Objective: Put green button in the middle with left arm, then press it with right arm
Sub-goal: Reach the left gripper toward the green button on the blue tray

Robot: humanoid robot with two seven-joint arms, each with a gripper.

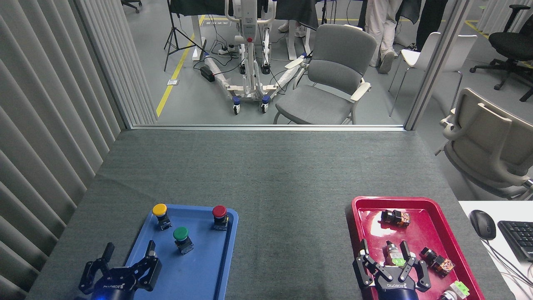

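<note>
The green button [182, 238] stands upright in the blue tray [200, 271], yellow button [160, 214] at its 11 o'clock, red button [219, 216] at 1. Left gripper [125, 260] at its 7 o'clock, fingers spread, empty. Right gripper [385, 256] spread over the red tray [437, 216], holding nothing

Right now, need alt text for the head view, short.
The green button stands in a blue tray at near left with a yellow button and a red button; the open left gripper hovers at the tray's left edge. The open right gripper hangs over a red tray of small parts, with bare table between the trays.
</note>
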